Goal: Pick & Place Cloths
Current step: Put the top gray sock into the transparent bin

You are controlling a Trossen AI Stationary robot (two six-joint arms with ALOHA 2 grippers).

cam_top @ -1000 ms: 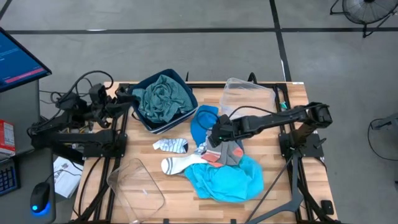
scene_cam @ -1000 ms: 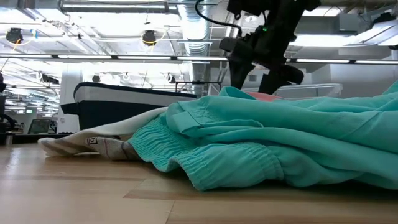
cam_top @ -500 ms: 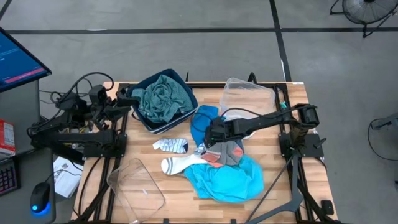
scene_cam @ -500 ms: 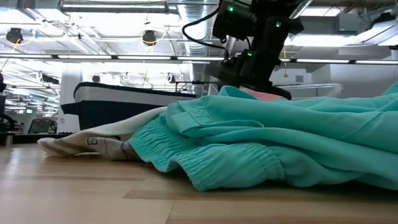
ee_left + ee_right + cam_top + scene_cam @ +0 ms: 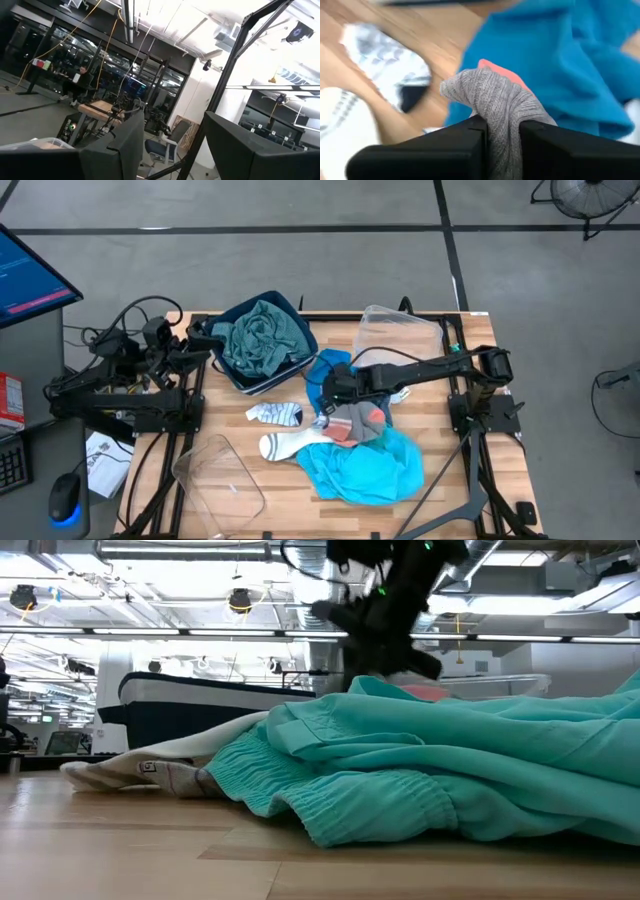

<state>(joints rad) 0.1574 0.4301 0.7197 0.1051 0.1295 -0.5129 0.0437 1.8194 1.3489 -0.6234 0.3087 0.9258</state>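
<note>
Wooden slats form the table (image 5: 470, 350), with a dark blue bin (image 5: 300, 330) at its back left holding the teal-green checked shirt (image 5: 258, 338). At the middle, the right gripper (image 5: 327, 393) is clenched on a fold of one grey-and-coral sock (image 5: 495, 107), pinched upright between its fingers (image 5: 445, 150); the sock's body (image 5: 358, 420) trails toward the table's front-right. Two white socks (image 5: 275, 414) lie just left of it, long axes running left to right. One bright blue top (image 5: 330, 370) and one turquoise top (image 5: 365, 465) flank it. Two clear tubs (image 5: 400, 332) sit at opposite corners. The left gripper (image 5: 200, 340) waits beside the bin, fingers (image 5: 120, 145) parted around nothing.
</note>
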